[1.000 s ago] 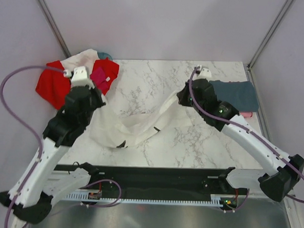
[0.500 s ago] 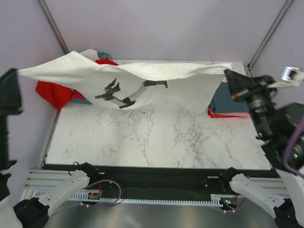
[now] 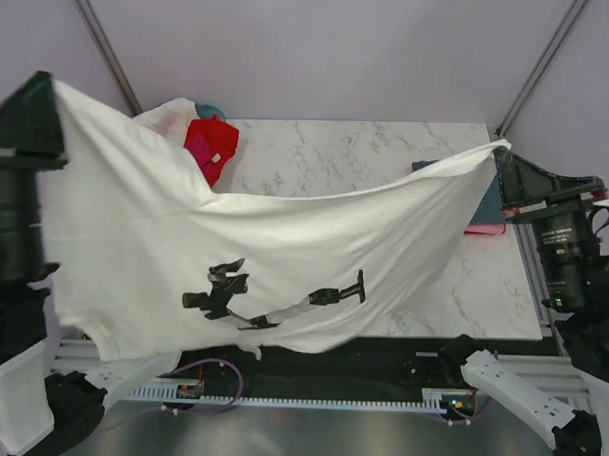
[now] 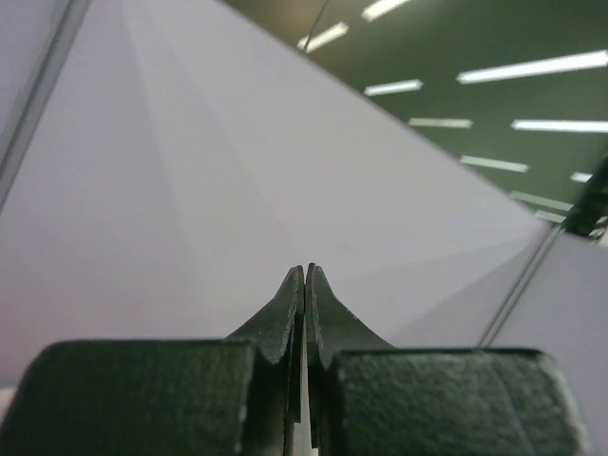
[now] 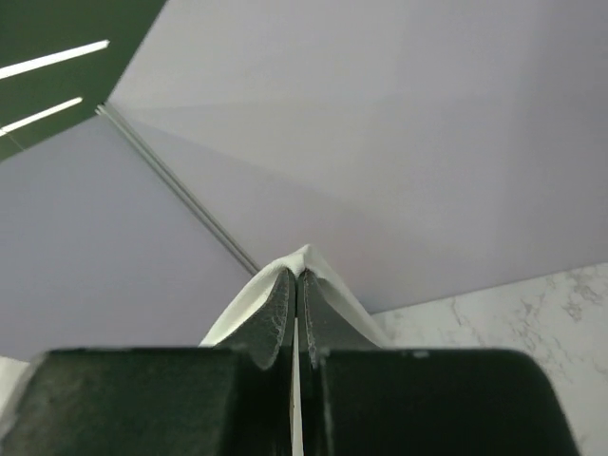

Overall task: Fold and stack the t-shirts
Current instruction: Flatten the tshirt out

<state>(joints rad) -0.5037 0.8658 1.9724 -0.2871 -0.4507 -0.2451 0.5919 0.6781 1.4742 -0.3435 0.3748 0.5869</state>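
White t-shirt (image 3: 234, 246), bunched on the counter (image 3: 387, 156) a second ago, now hangs spread between and below the two raised claws. Left claw (image 4: 304, 277) and right claw (image 5: 297, 280) are each clenched on a top corner. Judged opened out and ready to lay flat for folding.

We are holding the spread shirt (image 3: 264, 237) between left gripper (image 3: 53, 81) and right gripper (image 3: 501, 155) above the table (image 3: 337, 149), the bunched shirt (image 3: 211, 145) lying behind.
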